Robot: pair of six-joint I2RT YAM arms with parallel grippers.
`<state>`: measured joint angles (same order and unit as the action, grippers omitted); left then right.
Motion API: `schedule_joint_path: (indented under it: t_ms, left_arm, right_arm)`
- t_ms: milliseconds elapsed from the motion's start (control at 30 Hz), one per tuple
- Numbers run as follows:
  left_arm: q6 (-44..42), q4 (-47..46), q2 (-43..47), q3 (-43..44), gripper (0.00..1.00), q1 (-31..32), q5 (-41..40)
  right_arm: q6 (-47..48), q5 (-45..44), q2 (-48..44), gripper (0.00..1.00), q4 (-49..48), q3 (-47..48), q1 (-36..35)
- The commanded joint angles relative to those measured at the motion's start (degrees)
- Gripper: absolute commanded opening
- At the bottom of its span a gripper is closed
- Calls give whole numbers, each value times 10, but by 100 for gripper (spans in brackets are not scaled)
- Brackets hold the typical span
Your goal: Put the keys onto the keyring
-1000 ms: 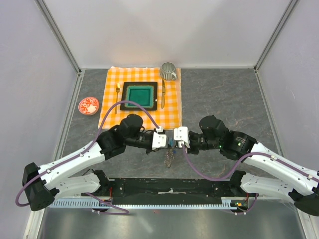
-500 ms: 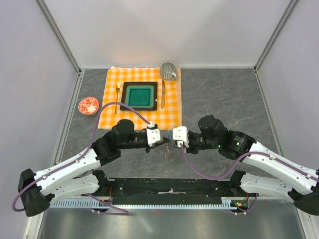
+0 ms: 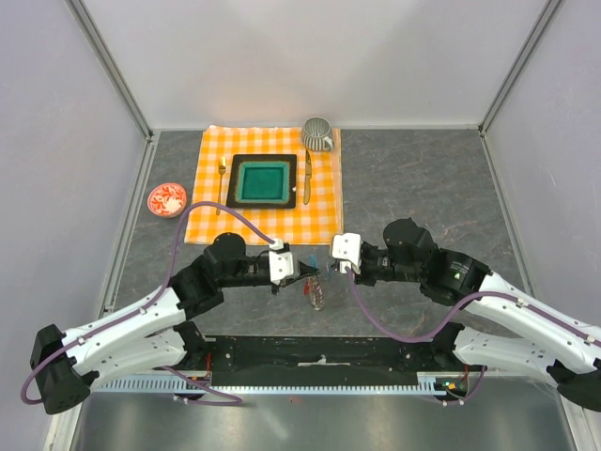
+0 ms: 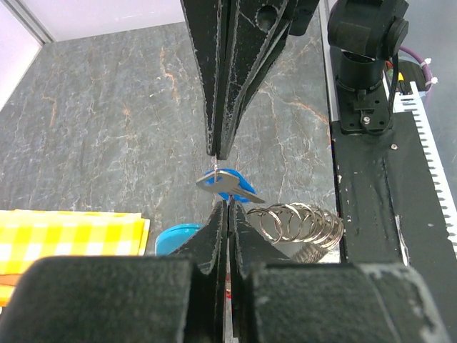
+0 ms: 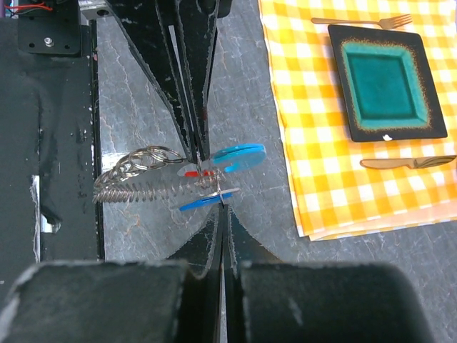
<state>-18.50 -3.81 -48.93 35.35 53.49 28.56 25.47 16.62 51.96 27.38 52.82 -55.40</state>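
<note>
Left gripper (image 4: 227, 209) pinches the keyring (image 4: 300, 223); right gripper (image 5: 222, 209) pinches a blue-tagged key (image 5: 213, 197).

No readable text, labels, brands or numbers on anything in view.

Left arm (image 3: 141, 315), right arm (image 3: 512, 299): jaws closed.

Right gripper (image 5: 223, 207) is pinching one of the keys (image 5: 239, 153), jaws pressed tight, just beside the keyring (image 5: 132, 180). Left gripper (image 5: 198, 153) is pointing in opposite, tips closed, near the keyring's looped end. Green plate (image 5: 385, 78) is sitting well apart from the keyring.
</note>
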Motion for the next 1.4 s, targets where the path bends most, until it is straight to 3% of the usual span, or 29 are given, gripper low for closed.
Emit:
schedule_joint_path:
  t_ms: [0, 233, 1367]
  left_arm:
    - [-21, -66, 10, 1, 2, 0, 4]
    - [-29, -113, 3, -16, 2, 0, -5]
    - [-44, -122, -12, -13, 2, 0, 33]
  right_arm:
    - [-10, -2, -5, 0, -21, -11, -1]
    - [-6, 10, -5, 0, -21, -16, -1]
    - [-16, -5, -14, 0, -38, -25, -1]
